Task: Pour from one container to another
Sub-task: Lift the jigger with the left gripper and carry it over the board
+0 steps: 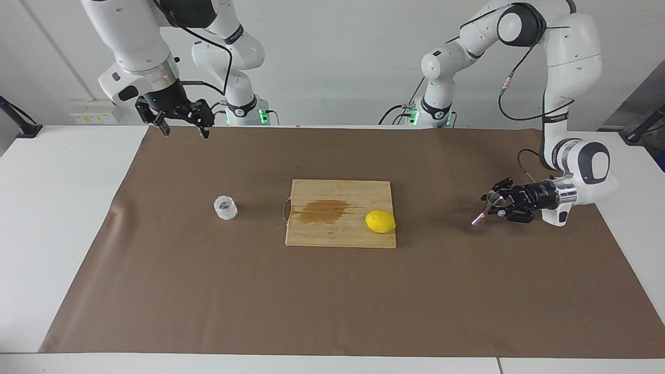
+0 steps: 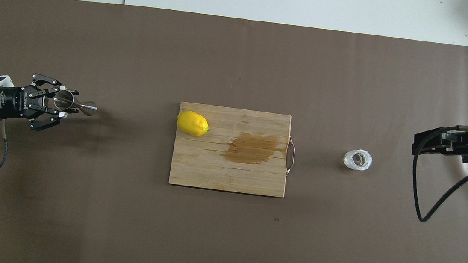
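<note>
The textured clear glass cup (image 1: 225,208) stands upright on the brown mat toward the right arm's end; it also shows in the overhead view (image 2: 357,159). My left gripper (image 1: 491,203) (image 2: 65,104) is shut on the steel jigger (image 1: 482,214) (image 2: 74,104), holding it tipped on its side well above the mat at the left arm's end. My right gripper (image 1: 183,124) (image 2: 430,142) is open and empty, raised high over the mat near the cup, apart from it.
A wooden cutting board (image 1: 311,236) (image 2: 196,171) lies in the middle of the mat with a brown wet stain (image 1: 324,210) and a yellow lemon (image 1: 380,222) (image 2: 192,123) on it. White table (image 1: 52,208) surrounds the mat.
</note>
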Controlling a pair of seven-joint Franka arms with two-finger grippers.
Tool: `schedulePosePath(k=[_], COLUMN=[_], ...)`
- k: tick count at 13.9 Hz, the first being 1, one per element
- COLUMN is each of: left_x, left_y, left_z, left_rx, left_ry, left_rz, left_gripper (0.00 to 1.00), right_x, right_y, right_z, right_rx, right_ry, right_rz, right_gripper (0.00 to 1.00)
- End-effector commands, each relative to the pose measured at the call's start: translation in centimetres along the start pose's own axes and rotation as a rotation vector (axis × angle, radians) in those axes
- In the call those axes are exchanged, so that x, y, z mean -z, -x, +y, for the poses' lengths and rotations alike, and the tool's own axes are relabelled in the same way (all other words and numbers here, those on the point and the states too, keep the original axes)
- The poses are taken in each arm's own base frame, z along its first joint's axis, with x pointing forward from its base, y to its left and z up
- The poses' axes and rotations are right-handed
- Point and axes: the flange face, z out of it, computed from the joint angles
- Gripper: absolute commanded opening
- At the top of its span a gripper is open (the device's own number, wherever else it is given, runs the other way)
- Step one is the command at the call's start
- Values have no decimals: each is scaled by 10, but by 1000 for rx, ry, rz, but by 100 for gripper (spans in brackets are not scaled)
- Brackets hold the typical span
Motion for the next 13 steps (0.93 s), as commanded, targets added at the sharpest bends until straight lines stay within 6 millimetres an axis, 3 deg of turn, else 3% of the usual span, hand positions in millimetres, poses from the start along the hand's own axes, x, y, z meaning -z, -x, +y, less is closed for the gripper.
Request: schedulePosePath(k=[1, 5, 10, 13], left_x=[-31, -71, -148, -194], left_y=[27, 48, 84, 86], left_z=[-11, -25, -45, -60], left_rx=[8, 1, 19, 46], left_ry=[15, 42, 88, 136], left_rz=[-22, -9, 49, 42], left_gripper=[0, 0, 0, 0], right_x=[0, 0, 0, 0], right_y=[1, 1, 1, 1], right_z=[3, 3, 3, 2], right_rx=[17, 17, 17, 19], right_ry=[-33, -33, -33, -33], right_rz=[-9, -9, -9, -9], right_gripper=[100, 100, 100, 100])
